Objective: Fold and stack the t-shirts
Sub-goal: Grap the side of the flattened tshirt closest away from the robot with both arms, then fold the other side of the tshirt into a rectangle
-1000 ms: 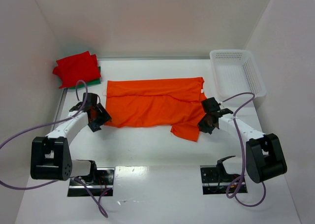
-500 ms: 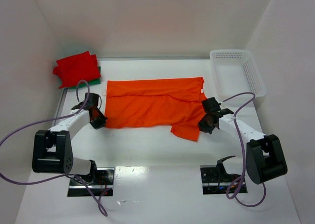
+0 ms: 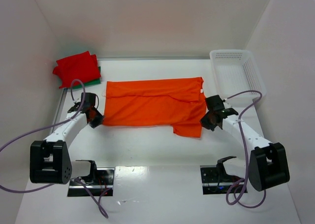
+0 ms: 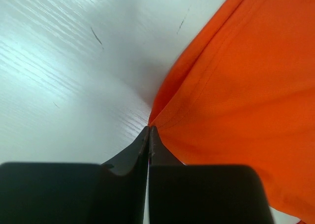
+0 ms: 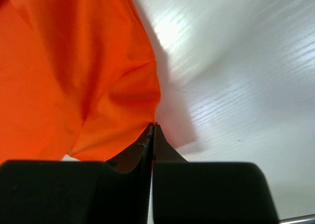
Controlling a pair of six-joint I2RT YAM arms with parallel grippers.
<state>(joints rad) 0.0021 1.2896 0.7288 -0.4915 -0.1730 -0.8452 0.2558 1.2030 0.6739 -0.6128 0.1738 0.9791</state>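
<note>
Bright, even light casts soft shadows, with glare on the white table (image 5: 172, 32).

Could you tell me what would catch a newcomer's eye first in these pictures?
The bright orange t-shirt lies flat in the middle, with the left gripper and right gripper shut on its opposite ends. A folded red t-shirt sits on a green one at far left.

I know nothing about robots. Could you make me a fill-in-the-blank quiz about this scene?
1. Both arms' jaws are ____ on the orange t-shirt.
2. The folded red t-shirt lies far back on the ____.
3. The white basket stands far back on the ____.
Missing words: shut; left; right.
</note>
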